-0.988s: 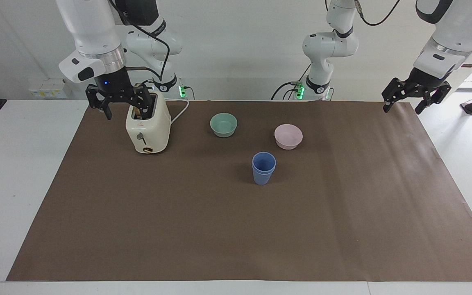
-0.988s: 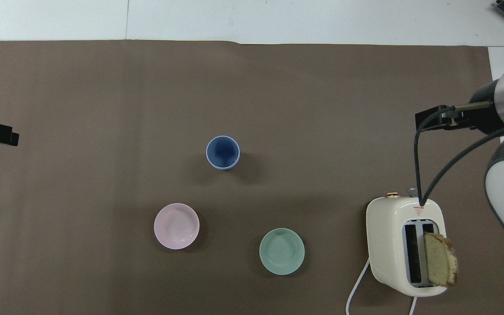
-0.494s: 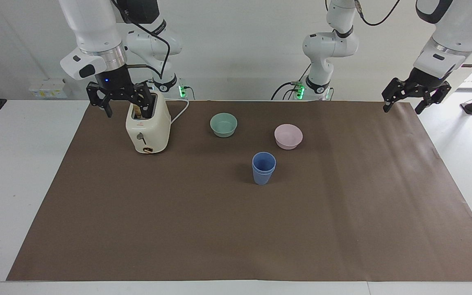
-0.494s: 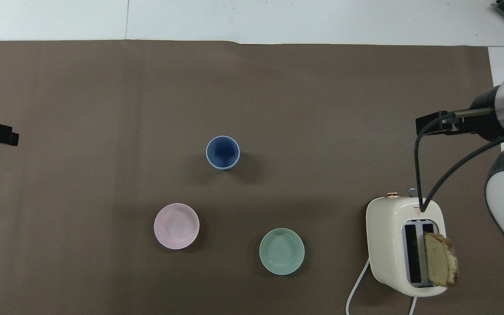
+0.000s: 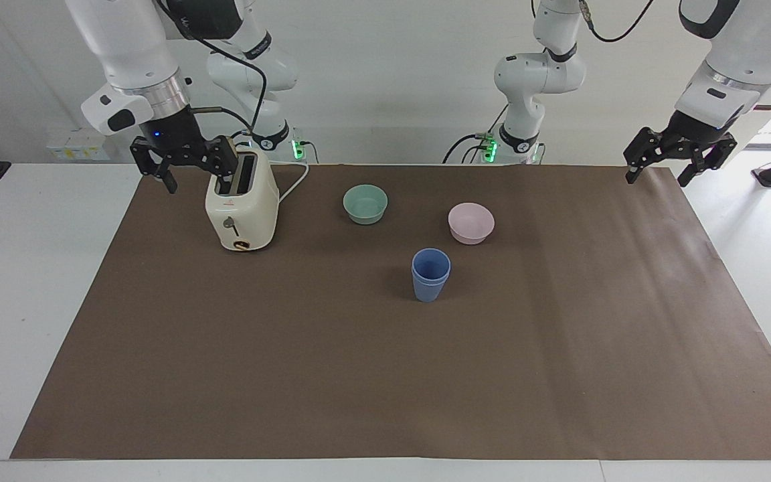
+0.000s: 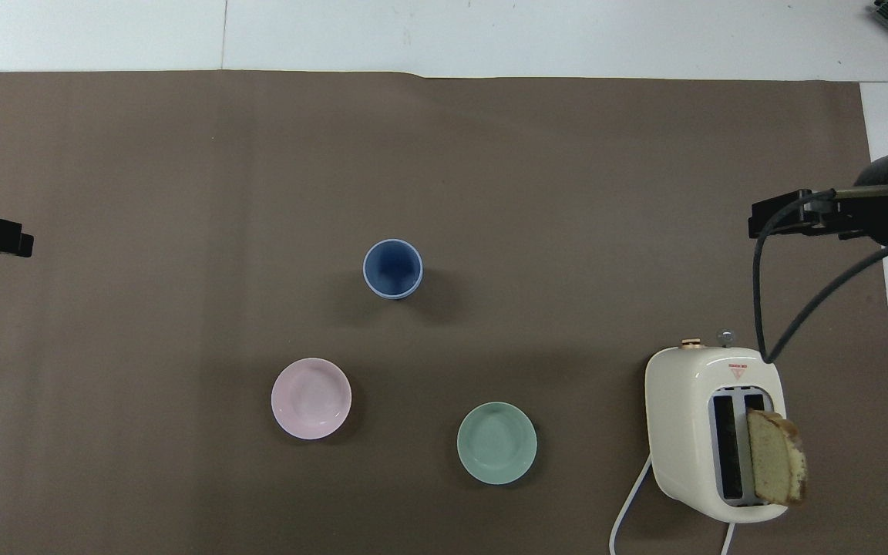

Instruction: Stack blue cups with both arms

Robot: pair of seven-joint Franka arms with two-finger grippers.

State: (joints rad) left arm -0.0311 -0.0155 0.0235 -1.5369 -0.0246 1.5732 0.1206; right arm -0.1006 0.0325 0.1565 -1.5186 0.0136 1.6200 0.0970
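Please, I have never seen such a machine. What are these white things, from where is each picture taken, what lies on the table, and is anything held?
The white things are two robot arms. One picture looks at them from across the table; the other looks down from above their end. On the brown mat stand the blue cups, already one inside the other, a pink bowl, a teal bowl and a toaster with a slice of bread in one slot. The right gripper hangs beside the toaster, the left gripper over the mat's corner at the left arm's end. Both have open jaws and hold nothing.
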